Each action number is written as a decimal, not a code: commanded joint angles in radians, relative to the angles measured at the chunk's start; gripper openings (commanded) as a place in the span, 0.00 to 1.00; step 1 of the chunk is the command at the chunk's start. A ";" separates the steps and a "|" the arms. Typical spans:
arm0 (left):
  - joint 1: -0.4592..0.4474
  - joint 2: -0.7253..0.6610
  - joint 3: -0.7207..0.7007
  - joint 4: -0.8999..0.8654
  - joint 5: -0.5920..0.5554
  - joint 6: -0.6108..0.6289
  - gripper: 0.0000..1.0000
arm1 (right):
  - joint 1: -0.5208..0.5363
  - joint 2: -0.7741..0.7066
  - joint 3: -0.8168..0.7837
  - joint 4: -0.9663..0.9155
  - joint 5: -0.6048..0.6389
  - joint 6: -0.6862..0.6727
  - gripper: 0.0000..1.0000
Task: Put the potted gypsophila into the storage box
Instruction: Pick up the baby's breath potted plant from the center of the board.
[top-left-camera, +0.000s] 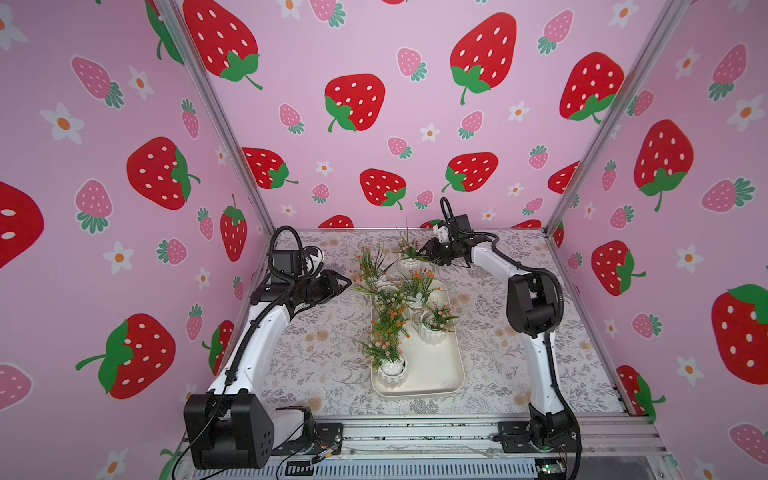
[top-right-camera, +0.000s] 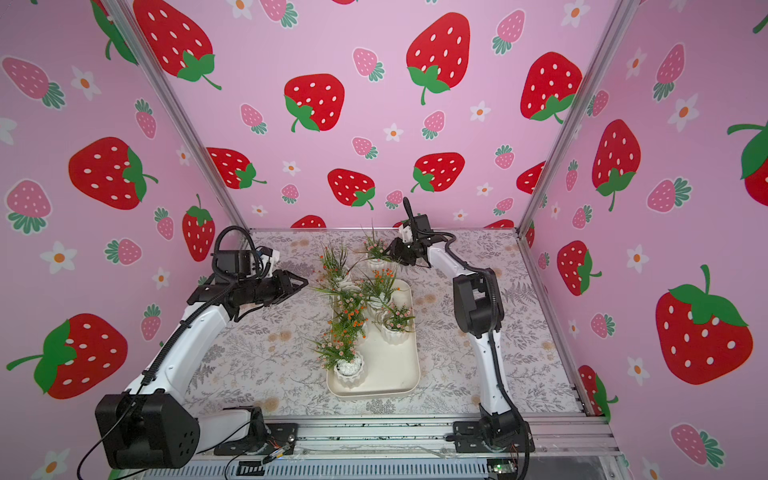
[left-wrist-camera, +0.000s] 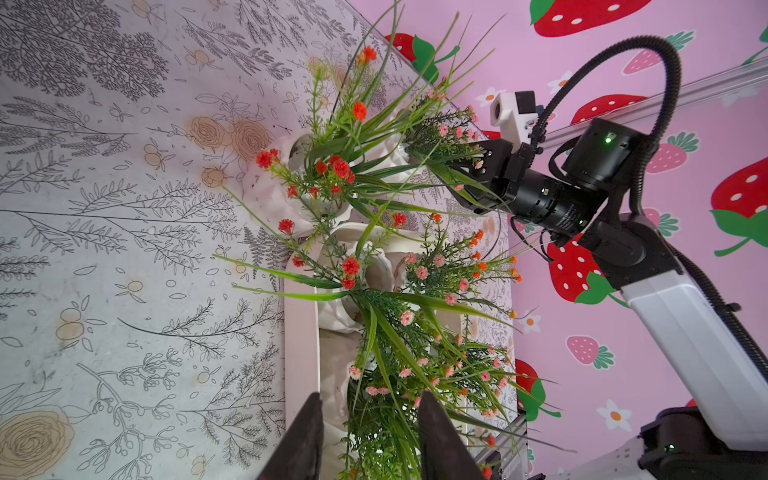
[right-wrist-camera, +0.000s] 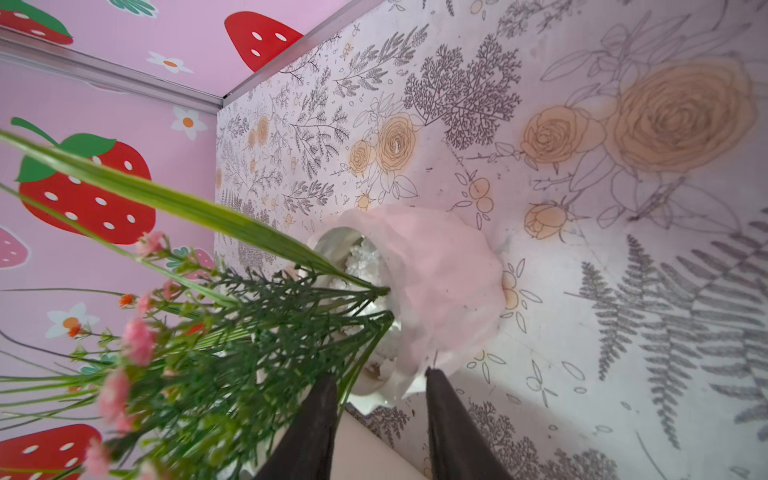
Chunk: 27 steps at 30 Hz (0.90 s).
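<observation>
A flower pot (right-wrist-camera: 440, 282) stands upright near the far edge of the table (right-wrist-camera: 623, 299), directly ahead of the right gripper (right-wrist-camera: 382, 374), whose narrowly parted jaws straddle its rim, grip uncertain.

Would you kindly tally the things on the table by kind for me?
Potted plants: 7, though some pots are half hidden
Tray: 1
Grippers: 2, the left gripper and the right gripper
Total: 10
</observation>
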 joint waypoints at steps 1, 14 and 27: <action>0.006 -0.010 -0.005 0.013 0.017 0.002 0.41 | 0.011 0.034 0.056 -0.070 0.058 -0.003 0.32; 0.007 -0.011 -0.006 0.010 0.014 0.000 0.41 | 0.029 0.099 0.163 -0.193 0.144 -0.055 0.23; 0.008 -0.013 -0.008 0.012 0.012 -0.006 0.40 | 0.035 0.118 0.183 -0.261 0.185 -0.079 0.17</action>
